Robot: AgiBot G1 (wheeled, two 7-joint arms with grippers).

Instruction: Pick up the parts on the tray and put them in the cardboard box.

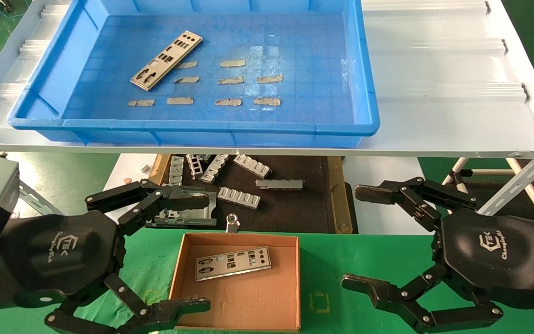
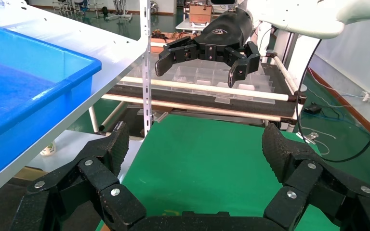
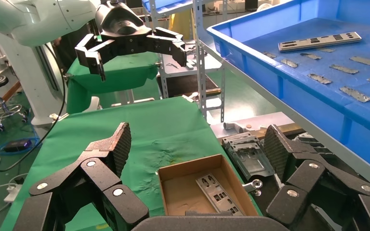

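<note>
One silver punched plate (image 1: 166, 60) lies at an angle in the far left of the blue tray (image 1: 369, 93), which stands on a raised white shelf; it also shows in the right wrist view (image 3: 319, 41). Another plate (image 1: 232, 263) lies flat in the cardboard box (image 1: 295, 283) on the green table; it also shows in the right wrist view (image 3: 218, 195). My left gripper (image 1: 197, 253) is open and empty beside the box's left wall, raised well above the table. My right gripper (image 1: 362, 236) is open and empty to the right of the box.
Rows of tan tape strips (image 1: 232, 80) mark the tray floor. Below the shelf, a black mat with a tan frame (image 1: 295, 204) holds several grey ribbed brackets (image 1: 239, 197). A small metal clip (image 1: 232, 223) lies by the box's far wall. The white shelf (image 1: 457, 93) overhangs the table's back.
</note>
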